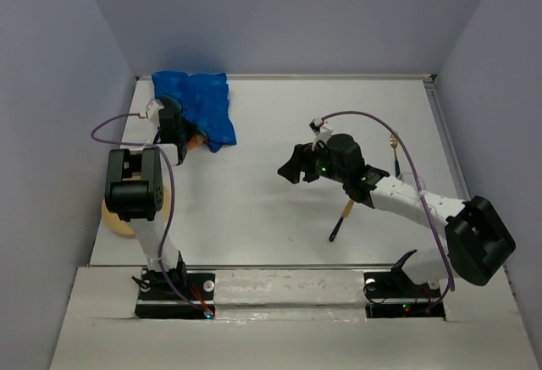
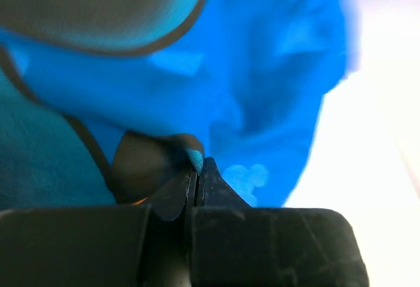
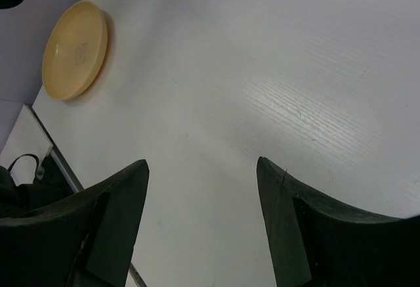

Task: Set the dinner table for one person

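Observation:
The white dinner table (image 1: pixel 254 218) fills the top view. A blue printed cloth placemat (image 1: pixel 196 106) lies crumpled at its far left corner. My left gripper (image 1: pixel 185 140) is at the placemat's near edge and is shut on a fold of the blue placemat (image 2: pixel 262 70), pinched between the fingertips (image 2: pixel 199 163). My right gripper (image 1: pixel 290 169) is open and empty above the table's middle; its view (image 3: pixel 200 165) shows only bare white table (image 3: pixel 295 70) between the fingers.
A pale yellow plate (image 1: pixel 114 218) lies at the left edge, partly under the left arm, and shows in the right wrist view (image 3: pixel 74 49). A black-handled utensil (image 1: pixel 340 222) lies under the right arm. A gold-headed fork (image 1: pixel 395 151) lies at the right. Something small and orange (image 1: pixel 200 141) sits by the left gripper.

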Available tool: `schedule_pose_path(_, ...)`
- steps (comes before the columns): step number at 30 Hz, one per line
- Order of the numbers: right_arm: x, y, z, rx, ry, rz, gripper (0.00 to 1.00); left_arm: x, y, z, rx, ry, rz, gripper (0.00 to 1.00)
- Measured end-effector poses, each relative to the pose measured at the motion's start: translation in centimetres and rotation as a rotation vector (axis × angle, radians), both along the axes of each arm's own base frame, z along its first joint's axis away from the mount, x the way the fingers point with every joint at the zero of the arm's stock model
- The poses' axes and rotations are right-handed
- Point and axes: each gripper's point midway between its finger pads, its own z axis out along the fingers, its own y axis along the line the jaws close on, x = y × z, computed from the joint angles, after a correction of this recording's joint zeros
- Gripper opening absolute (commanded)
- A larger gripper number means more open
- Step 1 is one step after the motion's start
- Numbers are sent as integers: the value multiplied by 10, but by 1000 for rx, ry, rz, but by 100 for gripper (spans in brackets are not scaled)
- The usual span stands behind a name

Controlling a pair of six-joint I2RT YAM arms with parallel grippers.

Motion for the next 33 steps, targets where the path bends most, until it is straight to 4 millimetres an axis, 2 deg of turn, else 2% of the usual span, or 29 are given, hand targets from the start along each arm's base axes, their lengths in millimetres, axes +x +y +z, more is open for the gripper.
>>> schedule_pose_path(1,1,0,3,0,-7,-3,73,0,0,12,3,-19,-1,0)
schedule_pose_path(3,2,-1,7,-3,-17,-8,73,0,-1,50,15,-85,-7,0)
schedule_pose_path(4,2,-3,10,-7,-23,-13,73,0,-1,79,28,-132,-14,0)
schedule_pose_path(5,2,-4,12,-8,-27,-16,73,1,-2,109,40,-183,-19,0)
schedule_pose_path(6,1,-7,15,-9,-33,-22,73,2,-4,148,65,-248,-29,0)
schedule_pose_path(7,0,-10,21,-10,-45,-30,73,3,-9,194,96,-328,-41,0)
schedule_pose_path(8,-1,-12,25,-11,-54,-36,73,2,-15,229,119,-389,-50,0)
schedule_pose_path(10,-3,-20,40,-7,-90,-53,73,-11,-44,317,175,-547,-92,0)
schedule_pose_path(12,-6,-30,60,5,-136,-81,73,-38,-86,384,205,-684,-164,0)
schedule_pose_path(14,-10,-40,77,17,-178,-108,73,-69,-130,417,200,-765,-252,0)
schedule_pose_path(15,-12,-46,87,22,-202,-124,73,-83,-149,422,201,-783,-286,0)
schedule_pose_path(16,-15,-53,95,28,-223,-141,73,-96,-169,422,195,-791,-328,0)
schedule_pose_path(17,-18,-59,103,32,-241,-159,73,-106,-192,411,193,-780,-375,0)
schedule_pose_path(19,-23,-74,116,36,-275,-199,73,-114,-222,376,214,-730,-451,0)
schedule_pose_path(21,-31,-95,122,37,-302,-262,72,-117,-255,334,255,-659,-534,0)
schedule_pose_path(22,-34,-103,122,34,-307,-287,71,-112,-281,290,303,-580,-603,2)
schedule_pose_path(23,-38,-113,121,30,-310,-318,71,-110,-301,253,347,-511,-667,31)
schedule_pose_path(24,-41,-121,118,25,-310,-341,70,-110,-316,225,374,-463,-718,54)
schedule_pose_path(25,-43,-128,112,15,-301,-366,70,-111,-336,182,424,-385,-798,73)
schedule_pose_path(27,-48,-144,93,-18,-276,-421,70,-117,-358,126,492,-279,-899,99)
schedule_pose_path(28,-49,-147,88,-28,-268,-432,69,-122,-366,98,523,-221,-941,99)
schedule_pose_path(30,-49,-155,73,-70,-239,-463,65,-138,-369,61,576,-128,-1005,99)
schedule_pose_path(31,-48,-156,68,-86,-229,-471,62,-143,-369,56,593,-106,-1020,99)
schedule_pose_path(32,-44,-157,59,-116,-209,-484,60,-145,-368,59,599,-105,-1015,99)
schedule_pose_path(33,-41,-157,52,-140,-190,-494,50,-145,-366,69,601,-119,-1002,99)
